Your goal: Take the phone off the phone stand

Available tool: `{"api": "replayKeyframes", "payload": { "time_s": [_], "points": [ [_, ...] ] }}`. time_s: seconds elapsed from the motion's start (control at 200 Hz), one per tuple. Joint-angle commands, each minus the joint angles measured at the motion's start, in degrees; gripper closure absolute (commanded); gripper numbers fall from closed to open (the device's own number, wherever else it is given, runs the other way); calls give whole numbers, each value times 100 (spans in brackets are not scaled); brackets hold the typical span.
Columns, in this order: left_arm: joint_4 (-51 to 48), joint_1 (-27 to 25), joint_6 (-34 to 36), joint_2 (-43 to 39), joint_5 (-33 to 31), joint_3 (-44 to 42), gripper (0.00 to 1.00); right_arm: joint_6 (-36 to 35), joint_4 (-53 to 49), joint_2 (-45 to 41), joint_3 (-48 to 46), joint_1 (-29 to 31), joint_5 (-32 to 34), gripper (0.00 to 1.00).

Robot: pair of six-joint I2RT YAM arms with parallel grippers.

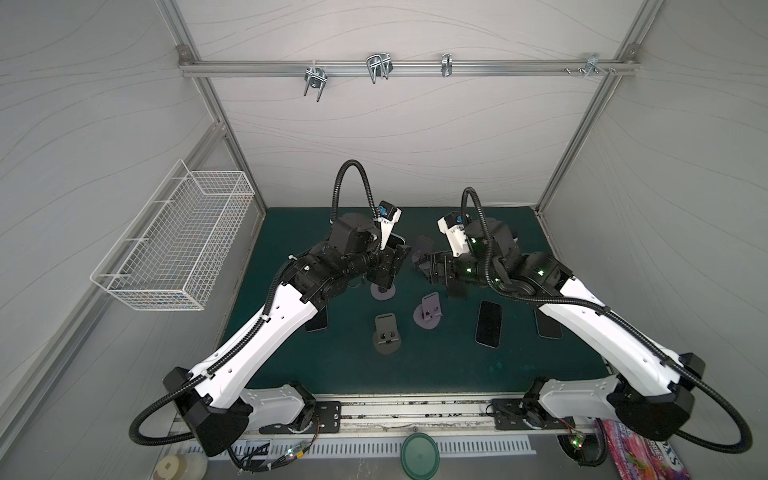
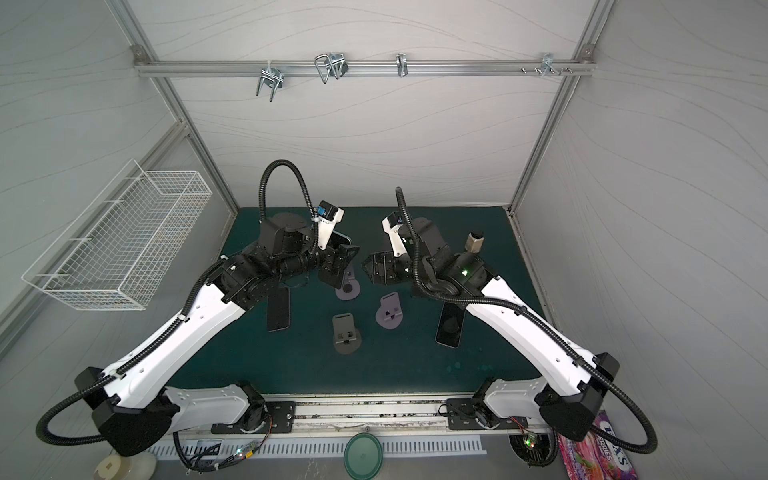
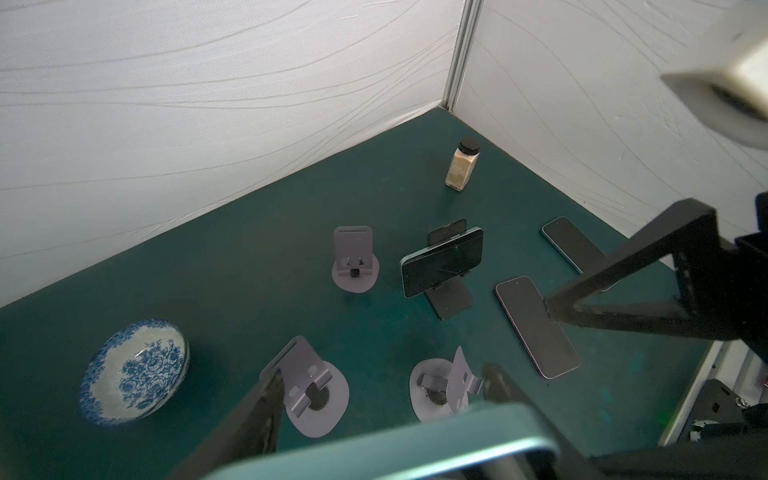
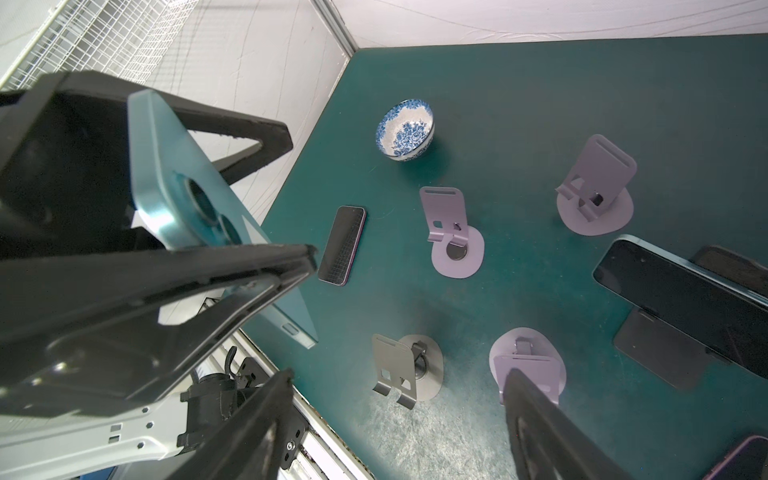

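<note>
"So, where do things stand?"

"Your left gripper is clamped on a teal phone, seemingly near its camera end, and holds it in the air over the middle of the table, right above a lilac stand. Your right gripper hangs just beside it, fingers apart, nothing between them. A second phone sits sideways on the dark stand, right of the middle, near two flat phones."

"What can go wrong from here?"

"Three things, most likely. You hold the teal phone by one end, so its free end can swing or slide out of the grip if you move fast or tilt it. Lower it straight down and it meets the lilac stand, which looks light enough to skid or tip. And your two grippers are close: reach across with the right one and its open fingers can clip the left gripper or the phone."

"And the one on the dark stand?"

"It only leans on a small lip. Push it sideways rather than lifting and you'll likely drag the stand into the flat phones."
</note>
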Motion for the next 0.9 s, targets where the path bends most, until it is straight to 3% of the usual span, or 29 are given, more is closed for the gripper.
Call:
{"api": "replayKeyframes", "payload": {
  "time_s": [0.0,0.895],
  "points": [
    [76,-21,1,-234,-142,59,49,57,120,137,57,113,-21,19],
    [-1132,365,-192,-1021,-379,-247,49,57,246,811,520,515,-138,20]
  ]
}}
